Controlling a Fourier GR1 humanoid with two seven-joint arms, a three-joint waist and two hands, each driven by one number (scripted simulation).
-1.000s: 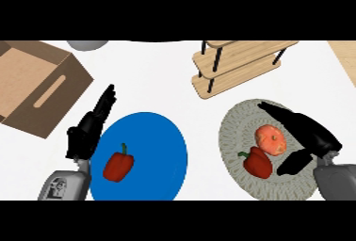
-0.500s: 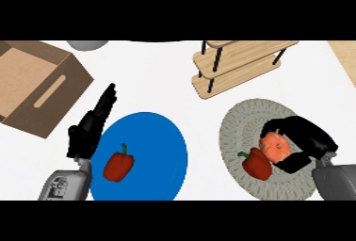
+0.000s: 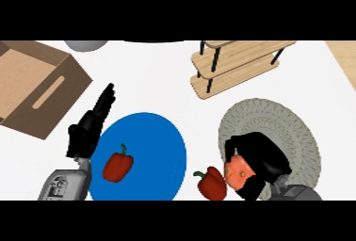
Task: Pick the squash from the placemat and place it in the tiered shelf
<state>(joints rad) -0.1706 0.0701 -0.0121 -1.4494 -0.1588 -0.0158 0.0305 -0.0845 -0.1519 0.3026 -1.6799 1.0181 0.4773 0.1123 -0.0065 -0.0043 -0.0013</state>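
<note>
Kitchen counter: plate, peppers, placemat.

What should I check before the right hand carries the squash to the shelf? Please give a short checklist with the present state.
1. Right hand curled round squash: ok.
2. Squash lifted off placemat: cannot tell.
3. Pepper apart from squash: not ok, it touches or overlaps.
4. Counter between placemat and shelf free: ok.
5. Left hand out of the way, open beside plate: ok.
</note>
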